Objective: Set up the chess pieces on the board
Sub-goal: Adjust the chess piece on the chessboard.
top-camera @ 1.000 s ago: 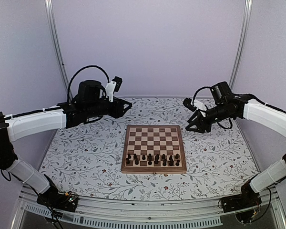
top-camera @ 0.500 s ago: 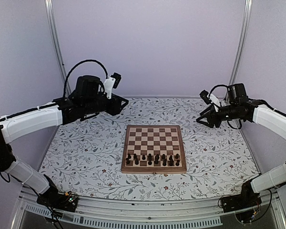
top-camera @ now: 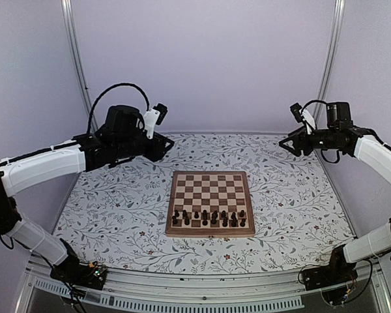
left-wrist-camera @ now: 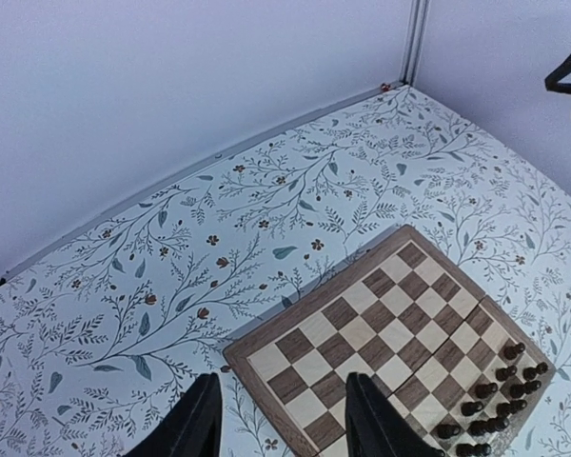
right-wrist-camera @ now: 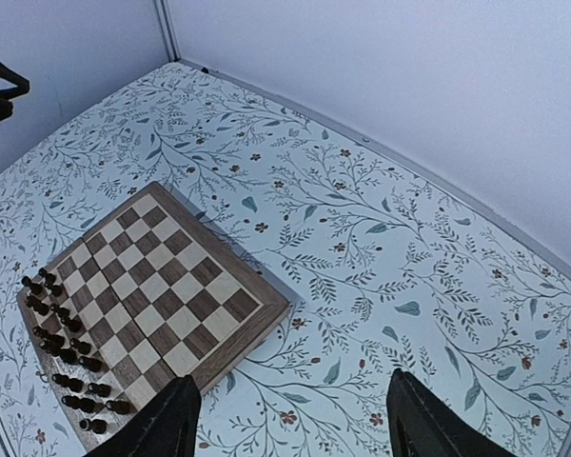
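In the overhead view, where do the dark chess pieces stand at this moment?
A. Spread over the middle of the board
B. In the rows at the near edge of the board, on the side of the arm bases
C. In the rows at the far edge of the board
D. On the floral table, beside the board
B: the chess pieces fill only the rows at the near edge of the board.

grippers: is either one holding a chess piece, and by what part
Nothing is held. The left gripper and the right gripper are both open and empty; the chess pieces stand on the board.
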Controlling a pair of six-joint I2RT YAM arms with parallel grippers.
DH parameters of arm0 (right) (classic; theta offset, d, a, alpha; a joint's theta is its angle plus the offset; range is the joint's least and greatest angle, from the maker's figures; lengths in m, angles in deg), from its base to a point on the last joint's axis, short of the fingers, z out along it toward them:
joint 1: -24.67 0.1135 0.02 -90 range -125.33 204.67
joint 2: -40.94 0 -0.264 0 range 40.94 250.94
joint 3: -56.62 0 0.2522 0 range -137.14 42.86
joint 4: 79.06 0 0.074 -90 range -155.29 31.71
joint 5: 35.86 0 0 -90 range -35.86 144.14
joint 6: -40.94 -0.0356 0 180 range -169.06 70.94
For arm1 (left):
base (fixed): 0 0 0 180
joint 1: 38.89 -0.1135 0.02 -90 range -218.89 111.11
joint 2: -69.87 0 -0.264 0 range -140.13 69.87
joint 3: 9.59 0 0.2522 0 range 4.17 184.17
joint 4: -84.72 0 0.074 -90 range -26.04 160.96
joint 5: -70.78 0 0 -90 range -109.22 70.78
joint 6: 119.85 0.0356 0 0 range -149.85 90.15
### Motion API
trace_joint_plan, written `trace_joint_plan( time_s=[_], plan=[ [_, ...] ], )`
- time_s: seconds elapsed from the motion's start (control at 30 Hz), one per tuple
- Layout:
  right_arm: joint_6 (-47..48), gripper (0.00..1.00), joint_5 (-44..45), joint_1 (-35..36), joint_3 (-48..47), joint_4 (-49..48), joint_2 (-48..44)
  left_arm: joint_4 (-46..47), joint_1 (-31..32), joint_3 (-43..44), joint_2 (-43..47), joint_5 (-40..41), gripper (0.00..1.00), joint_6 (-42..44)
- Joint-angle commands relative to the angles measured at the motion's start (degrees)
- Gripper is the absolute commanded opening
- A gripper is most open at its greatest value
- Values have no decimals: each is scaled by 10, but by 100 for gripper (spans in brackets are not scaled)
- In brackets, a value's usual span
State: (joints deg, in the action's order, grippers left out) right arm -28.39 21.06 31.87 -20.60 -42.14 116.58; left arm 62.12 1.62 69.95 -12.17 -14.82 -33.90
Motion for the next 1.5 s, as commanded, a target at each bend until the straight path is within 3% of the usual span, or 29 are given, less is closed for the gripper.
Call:
trace_joint_plan(
  time_s=[0.0,0.13,0.37,0.5,0.63,0.73,0.97,1.47],
  plan=[
    [-43,77,12,-49,-32,4,-6,-16,38,1,2,24,46,21],
    [-83,99,-12,-113,-43,-3,-25,-24,62,-2,-9,55,51,40],
    [-90,99,-58,-128,-20,-5,-41,-48,71,8,-23,84,66,58],
    [-79,99,-77,-129,20,-10,-57,-66,73,1,-25,-23,57,77],
    [-32,99,-179,-129,78,-17,-62,-92,74,-5,-36,-170,40,80],
    [-1,99,-224,-129,125,-45,-64,-112,88,3,-50,-227,38,83],
    [76,87,-259,-129,141,-26,-51,-129,116,44,-109,-244,33,96],
    [110,83,-257,-129,153,-15,-61,-180,165,146,-228,-231,22,127]
  ],
)
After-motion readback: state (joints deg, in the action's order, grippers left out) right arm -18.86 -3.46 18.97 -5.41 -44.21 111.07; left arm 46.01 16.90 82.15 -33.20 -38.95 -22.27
